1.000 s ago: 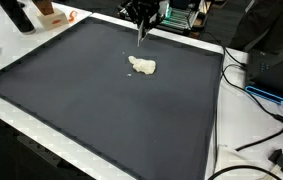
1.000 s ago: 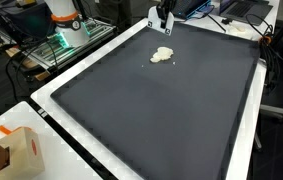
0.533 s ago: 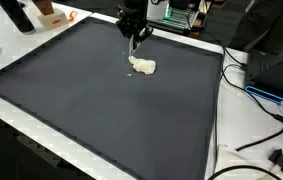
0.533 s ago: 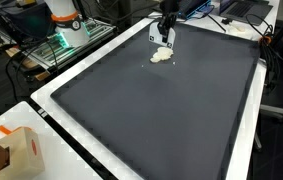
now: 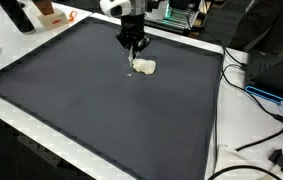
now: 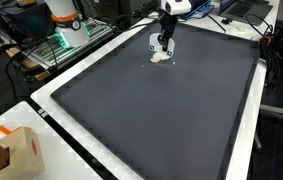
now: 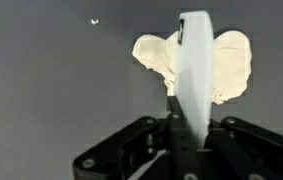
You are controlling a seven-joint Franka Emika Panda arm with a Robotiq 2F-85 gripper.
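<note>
A cream, dough-like lump [image 5: 145, 67] [image 6: 161, 57] lies on the far part of a dark mat [image 5: 101, 110] [image 6: 151, 110]. My gripper [image 5: 133, 46] [image 6: 164, 45] hangs just above the lump, shut on a thin white blade-like tool [image 7: 193, 70] that points down. In the wrist view the tool crosses the middle of the lump [image 7: 231, 65], and the jaws [image 7: 186, 135] clamp its base. The tool's tip [image 5: 132, 68] is at the lump's edge; whether it touches I cannot tell. A small crumb [image 7: 95, 21] lies apart on the mat.
A white table rim [image 5: 217, 120] frames the mat. A cardboard box [image 6: 19, 150] stands at a near corner. A dark bottle [image 5: 19, 15] stands at a far corner, and cables [image 5: 256, 95] run past one side. Lit equipment [image 6: 61, 42] stands beyond the mat.
The gripper has come down from the mat's far edge toward the lump, carrying the white tool; the tool's tip now sits at the lump. The lump has not moved.
</note>
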